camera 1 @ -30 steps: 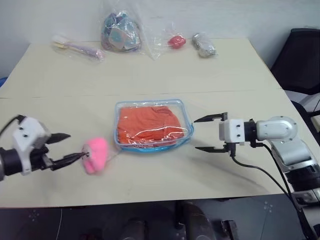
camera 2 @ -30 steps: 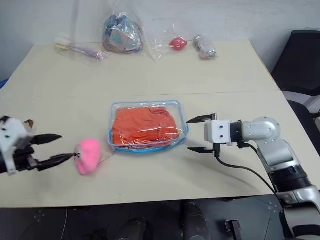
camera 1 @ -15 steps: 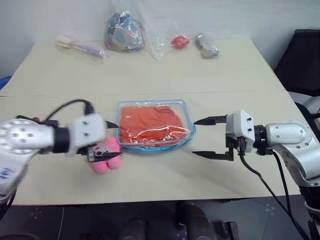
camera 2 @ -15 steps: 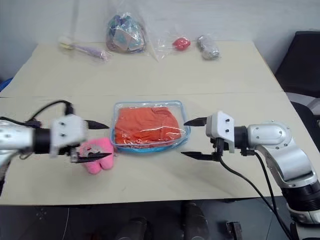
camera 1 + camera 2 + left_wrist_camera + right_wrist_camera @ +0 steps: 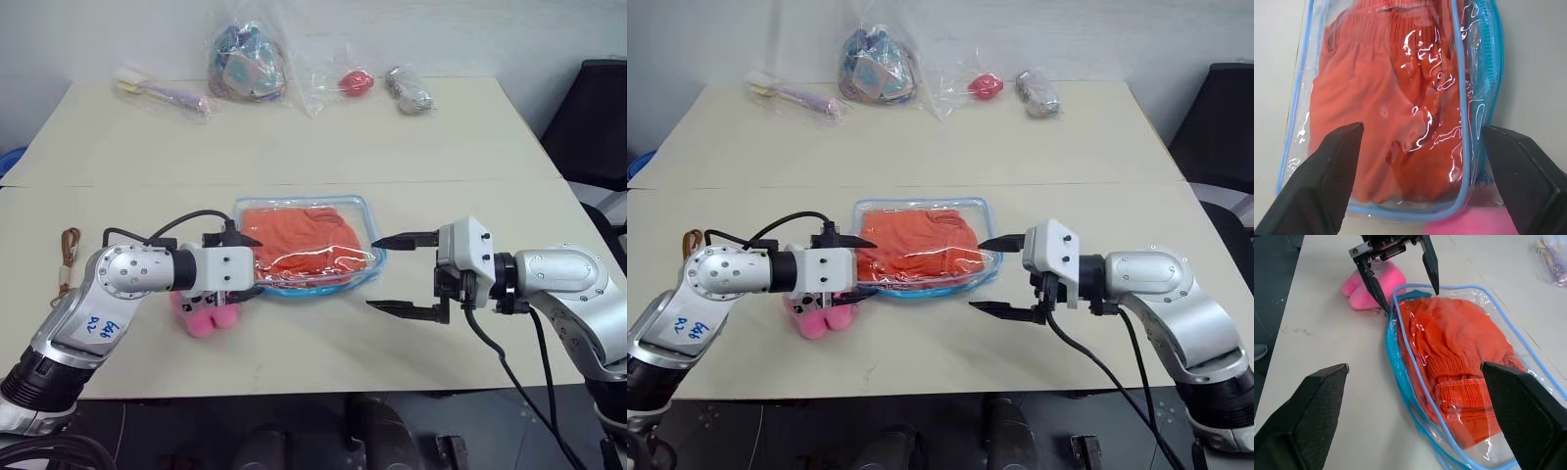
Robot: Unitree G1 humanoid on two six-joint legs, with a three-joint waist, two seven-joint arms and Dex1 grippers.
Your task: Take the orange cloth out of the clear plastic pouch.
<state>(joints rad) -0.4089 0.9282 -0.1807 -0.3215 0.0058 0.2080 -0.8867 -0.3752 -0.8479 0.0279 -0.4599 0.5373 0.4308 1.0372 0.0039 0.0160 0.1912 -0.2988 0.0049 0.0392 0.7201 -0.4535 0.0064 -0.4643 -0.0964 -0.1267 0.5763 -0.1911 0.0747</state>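
Note:
The clear plastic pouch with light blue trim lies flat at the table's middle, and the orange cloth sits bunched inside it. My left gripper is open at the pouch's left end, one finger above the other, with its tips over the trim. In the left wrist view the pouch and the cloth lie between the spread fingers. My right gripper stands open just off the pouch's right end, holding nothing. The right wrist view looks along the pouch to the left gripper.
A pink plush toy lies under my left hand beside the pouch. Crinkly clear bags of small items and a wrapped stick line the far edge. A brown cord lies at the left. A black chair stands to the right.
My left arm swung right, from left of the pink plush over it to the pouch's left end, and its wrist rolled. The right gripper rose slightly, rolled, and stayed open.

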